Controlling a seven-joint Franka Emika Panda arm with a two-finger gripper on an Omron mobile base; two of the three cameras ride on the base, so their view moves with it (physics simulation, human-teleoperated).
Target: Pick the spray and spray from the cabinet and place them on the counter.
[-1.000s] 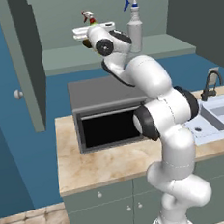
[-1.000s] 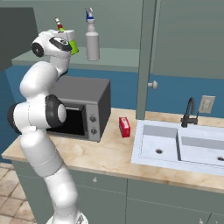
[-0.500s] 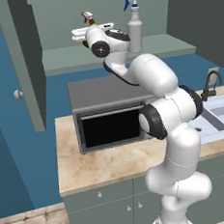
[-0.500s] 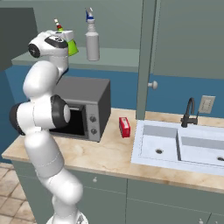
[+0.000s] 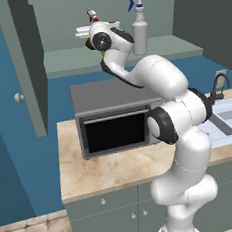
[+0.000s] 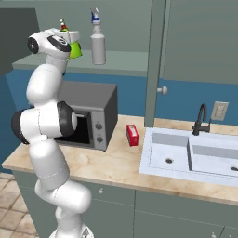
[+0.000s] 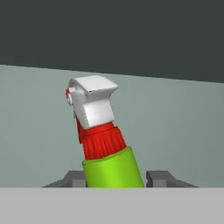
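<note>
We have gripper (image 7: 116, 178) up in wall cabinet (image 5: 17, 62), fingertips (image 7: 73, 179) either side of green spray bottle (image 7: 113, 168), held tilted off cabinet floor. Grey-white spray bottle (image 5: 139, 28) stands just right. Step in hand, we judge: moving first bottle. Next: carry it out of cabinet, lower to counter (image 6: 111, 162).

1. Lime green is seen on the body of the shorter spray (image 7: 114, 169), with a red collar and a white nozzle.
2. Grey-white is shown on the tall spray (image 6: 97, 44), topped by blue and white.
3. The cabinet (image 5: 117, 55) is coloured grey-green.
4. The counter (image 6: 114, 163) is patterned in beige marble.
5. The flat box (image 6: 132, 135) is red.
</note>
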